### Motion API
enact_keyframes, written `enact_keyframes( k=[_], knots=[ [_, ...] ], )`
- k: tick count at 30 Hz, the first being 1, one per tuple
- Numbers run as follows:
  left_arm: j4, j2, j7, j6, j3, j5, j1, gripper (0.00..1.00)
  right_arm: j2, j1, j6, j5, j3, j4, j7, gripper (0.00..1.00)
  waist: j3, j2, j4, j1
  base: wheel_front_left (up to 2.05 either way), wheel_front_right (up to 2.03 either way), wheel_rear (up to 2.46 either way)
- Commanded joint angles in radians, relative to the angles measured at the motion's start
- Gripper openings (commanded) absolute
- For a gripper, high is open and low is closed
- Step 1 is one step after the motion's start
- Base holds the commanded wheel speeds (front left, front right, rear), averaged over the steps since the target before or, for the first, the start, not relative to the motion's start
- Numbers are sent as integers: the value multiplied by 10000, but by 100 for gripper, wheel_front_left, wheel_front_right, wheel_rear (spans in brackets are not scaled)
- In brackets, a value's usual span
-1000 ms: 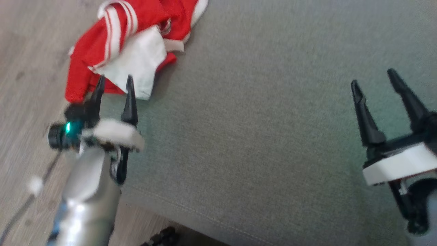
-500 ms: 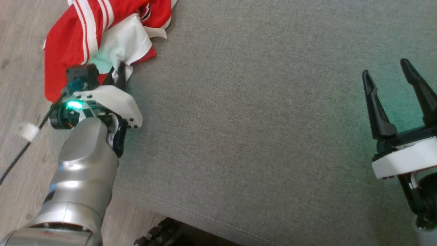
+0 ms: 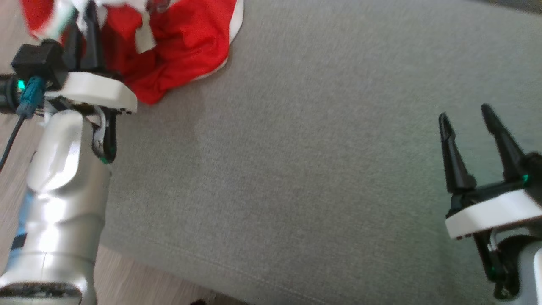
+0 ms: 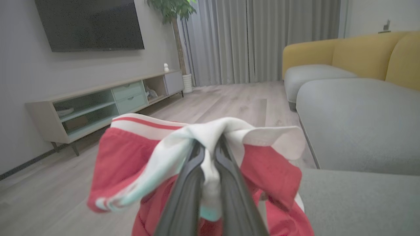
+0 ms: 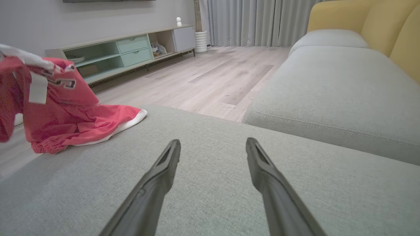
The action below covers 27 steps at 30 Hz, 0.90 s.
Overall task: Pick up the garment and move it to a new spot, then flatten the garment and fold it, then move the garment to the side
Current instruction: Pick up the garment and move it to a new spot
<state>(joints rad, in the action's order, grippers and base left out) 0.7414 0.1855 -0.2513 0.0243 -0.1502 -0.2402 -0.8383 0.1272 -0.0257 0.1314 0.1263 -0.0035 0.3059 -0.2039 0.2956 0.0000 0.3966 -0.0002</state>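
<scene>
Left gripper (image 4: 209,144) is clamping just a thin white fold of the red garment (image 3: 186,51), which is draping over the grey cushion (image 3: 296,169) at 11 o'clock. Dragging might be yanking that fold loose. Right gripper (image 3: 463,112) is idling, fingers apart.

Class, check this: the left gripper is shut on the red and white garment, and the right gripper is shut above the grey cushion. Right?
Not quite: the right gripper is open, fingers spread above the grey cushion, as the right wrist view shows. The left gripper is indeed shut on the garment.
</scene>
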Motion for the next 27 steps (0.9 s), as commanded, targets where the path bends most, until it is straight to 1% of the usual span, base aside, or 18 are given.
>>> enact_keyframes(
  k=[1,4,8,9,12,15,17,20,24,27],
  knots=[
    [-772,576,-101,-72,321,141,190,0,-93,-11,-7,79,175,290,149,100,-625,0,-293,2,0,0,0],
    [-2101,631,-8,-75,107,285,845,0,-285,183,-7,88,150,201,301,100,-1069,0,-649,2,0,0,0],
    [-4059,491,752,-49,-391,381,1971,0,-501,443,-7,139,180,84,474,100,-1519,0,-1334,2,0,0,0],
    [-4059,491,752,-49,-391,381,1971,0,-501,443,-7,139,180,84,474,100,-1519,0,-1334,2,0,0,0],
    [-5404,275,1452,61,-954,410,2808,0,-603,582,-7,180,229,21,572,100,-1665,0,-2015,2,0,0,0],
    [-6355,-54,2025,246,-1663,406,3389,0,-669,606,-7,206,301,-6,653,100,-1623,0,-2849,2,0,0,0],
    [-6690,-322,2302,398,-2198,392,3590,0,-700,563,-7,242,354,-22,719,100,-1501,0,-3452,2,0,0,0],
    [-6747,-729,2618,653,-3184,393,3656,0,-732,480,-7,339,400,-129,836,100,-1268,0,-4378,2,0,0,0],
    [-6428,-1116,2854,894,-4655,366,3302,0,-756,369,-7,473,441,-353,1061,100,-831,0,-5556,2,0,0,0],
    [-5871,-1255,3024,992,-5727,144,2999,0,-764,319,-7,674,394,-521,1287,100,-488,0,-6219,2,0,0,0]
  ],
)
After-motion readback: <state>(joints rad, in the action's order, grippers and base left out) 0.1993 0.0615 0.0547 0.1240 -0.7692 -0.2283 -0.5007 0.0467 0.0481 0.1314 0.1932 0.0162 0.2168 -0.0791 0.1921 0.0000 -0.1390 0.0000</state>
